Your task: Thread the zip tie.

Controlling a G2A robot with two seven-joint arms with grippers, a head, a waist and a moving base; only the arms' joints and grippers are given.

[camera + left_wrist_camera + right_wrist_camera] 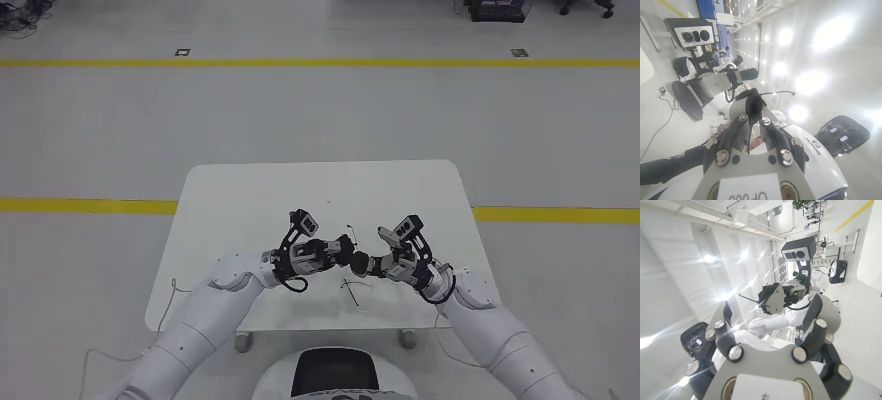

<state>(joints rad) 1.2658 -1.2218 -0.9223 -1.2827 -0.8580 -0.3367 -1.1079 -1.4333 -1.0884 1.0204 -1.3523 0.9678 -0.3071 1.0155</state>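
Above the table's (300, 190) middle, the left gripper (752, 94) clenches a black zip tie (776, 92) whose end pokes out, while the right gripper (377, 262), at its 3 o'clock, gapes empty; threading likely needs a square pinch near that end.

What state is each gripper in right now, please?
Left gripper: closed on the zip tie.
Right gripper: open, holding nothing.

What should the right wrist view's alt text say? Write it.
The right gripper is open in the foreground, facing the left gripper farther off, which is shut on a thin black zip tie, its strap jutting out from the grip.
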